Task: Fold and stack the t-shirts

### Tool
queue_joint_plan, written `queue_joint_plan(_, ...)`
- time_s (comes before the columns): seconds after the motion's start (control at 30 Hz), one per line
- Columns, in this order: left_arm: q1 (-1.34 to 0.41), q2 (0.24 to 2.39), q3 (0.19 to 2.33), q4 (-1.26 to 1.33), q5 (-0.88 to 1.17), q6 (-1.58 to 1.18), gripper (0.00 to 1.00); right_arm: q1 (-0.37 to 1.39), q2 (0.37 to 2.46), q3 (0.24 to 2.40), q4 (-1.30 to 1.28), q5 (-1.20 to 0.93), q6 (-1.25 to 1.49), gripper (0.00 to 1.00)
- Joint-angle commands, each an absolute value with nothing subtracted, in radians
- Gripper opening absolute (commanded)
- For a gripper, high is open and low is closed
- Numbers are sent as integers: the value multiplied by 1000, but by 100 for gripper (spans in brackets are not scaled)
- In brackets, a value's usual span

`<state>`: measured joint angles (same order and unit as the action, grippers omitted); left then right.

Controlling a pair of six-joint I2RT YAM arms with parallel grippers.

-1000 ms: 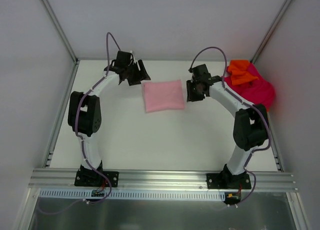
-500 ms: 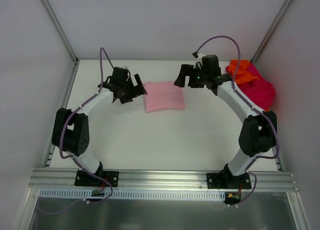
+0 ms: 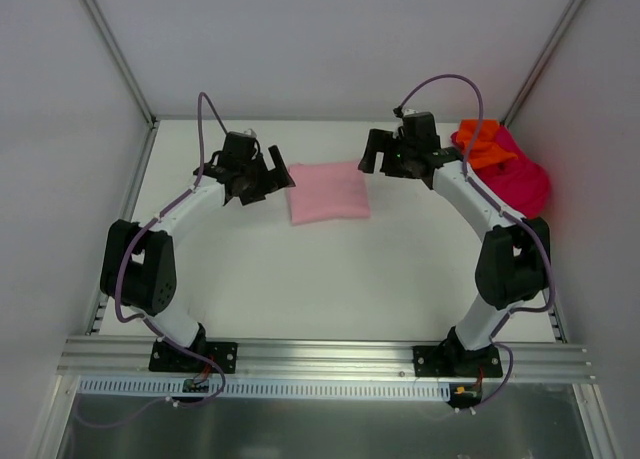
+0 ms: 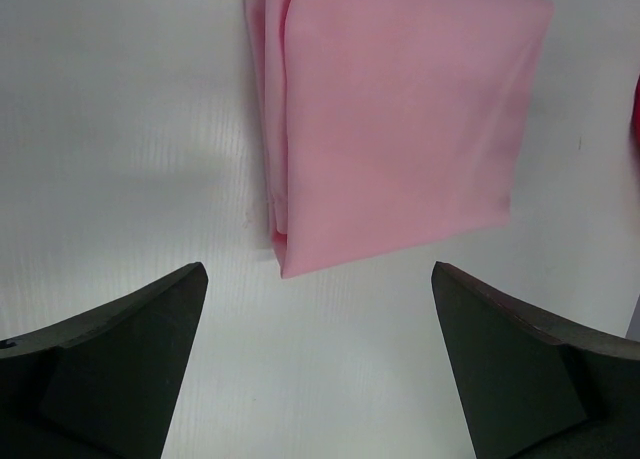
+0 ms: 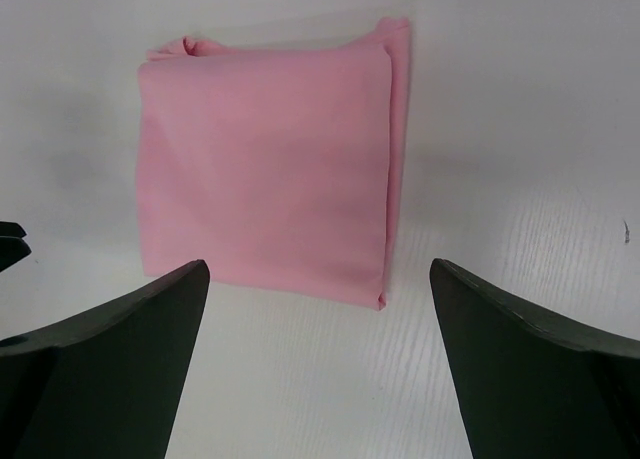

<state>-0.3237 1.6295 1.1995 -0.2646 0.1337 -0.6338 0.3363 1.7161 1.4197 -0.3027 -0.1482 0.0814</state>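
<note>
Pink shirt (image 3: 328, 191) lies folded on table (image 3: 300, 279) between left claw (image 3: 268, 172) and right claw (image 3: 372, 151); both released, empty. Magenta shirt (image 3: 520, 182) and orange shirt (image 3: 482, 142) heaped far right: grabbing one risks dragging other along.

Nothing for you to read here: no text, label, brand or number is legible in any view. The light pink t-shirt (image 4: 400, 119) just ahead of the left gripper (image 4: 318, 269) is plain cloth on every face that shows.
</note>
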Motion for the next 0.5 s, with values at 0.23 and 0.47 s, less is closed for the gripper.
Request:
queue_joint_plan(0.23, -321, 1618, 1230, -330, 101, -618, 99, 362, 1793, 1554, -428, -80, 35, 82)
queue_joint_plan(0.47, -319, 1634, 1232, -330, 118, -635, 99, 362, 1778, 1526, -422, -86, 34, 14)
